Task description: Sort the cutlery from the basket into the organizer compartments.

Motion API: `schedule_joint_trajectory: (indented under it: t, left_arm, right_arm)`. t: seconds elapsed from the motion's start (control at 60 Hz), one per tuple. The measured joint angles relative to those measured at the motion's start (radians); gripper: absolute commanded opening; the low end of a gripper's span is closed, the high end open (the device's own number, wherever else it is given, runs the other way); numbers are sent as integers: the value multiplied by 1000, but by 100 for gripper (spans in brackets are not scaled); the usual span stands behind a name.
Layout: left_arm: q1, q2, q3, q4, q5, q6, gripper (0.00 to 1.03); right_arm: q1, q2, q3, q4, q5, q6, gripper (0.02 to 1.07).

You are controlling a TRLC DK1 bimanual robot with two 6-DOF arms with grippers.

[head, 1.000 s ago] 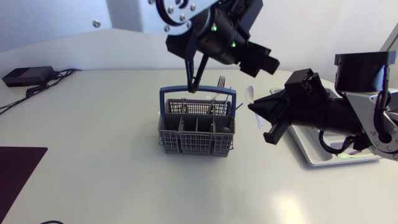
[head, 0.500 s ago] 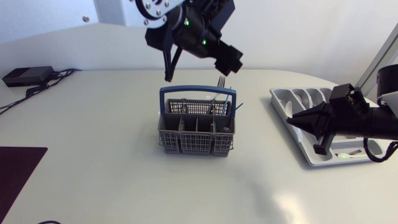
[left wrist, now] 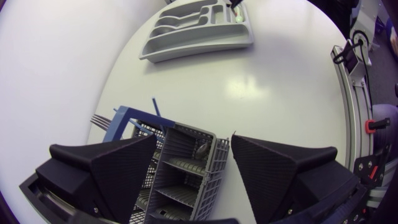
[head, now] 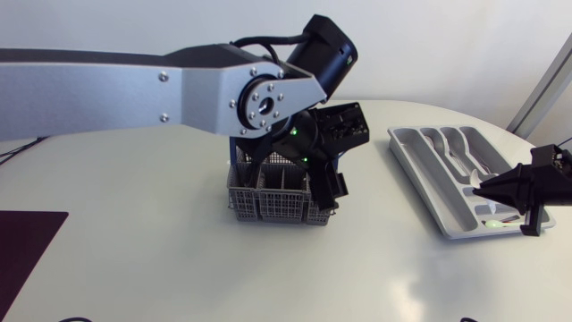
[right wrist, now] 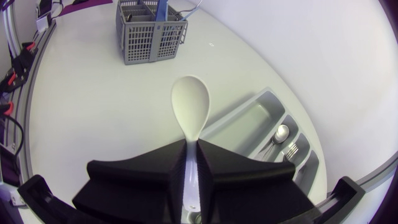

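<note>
Your right pincer (right wrist: 191, 145) is clamped nearly together on the thin handle of the white spoon (right wrist: 190, 109). The spoon's bowl juts ahead above the desk (right wrist: 93, 112), close to the grey organizer (right wrist: 261, 118). On so narrow a hold it could swivel or land outside its compartment. Your left pincer (left wrist: 193, 138) stands wide apart, holding nothing, over the cutlery basket (left wrist: 183, 171). Going down, a finger could snag the blue handle (left wrist: 127, 115) and tip the basket.

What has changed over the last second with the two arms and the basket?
The right gripper, shut on the white spoon, drew back from the cutlery basket to the organizer. The left gripper, open, swung in and came down over the cutlery basket. The cutlery basket and organizer stayed put.
</note>
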Motion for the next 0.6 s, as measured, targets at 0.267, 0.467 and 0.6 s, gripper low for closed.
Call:
schedule_joint_trajectory:
  t: [0.267,0.467,0.6]
  left_arm:
    - [-4,2,-14,0,-1,121,82]
    - [-2,18,-14,0,-5,160,82]
    - [-1,28,-14,0,-9,172,82]
  right_arm:
    - [-126,167,97,-14,39,-267,8]
    - [-151,259,133,66,105,-362,8]
    - [-160,324,159,134,159,-391,8]
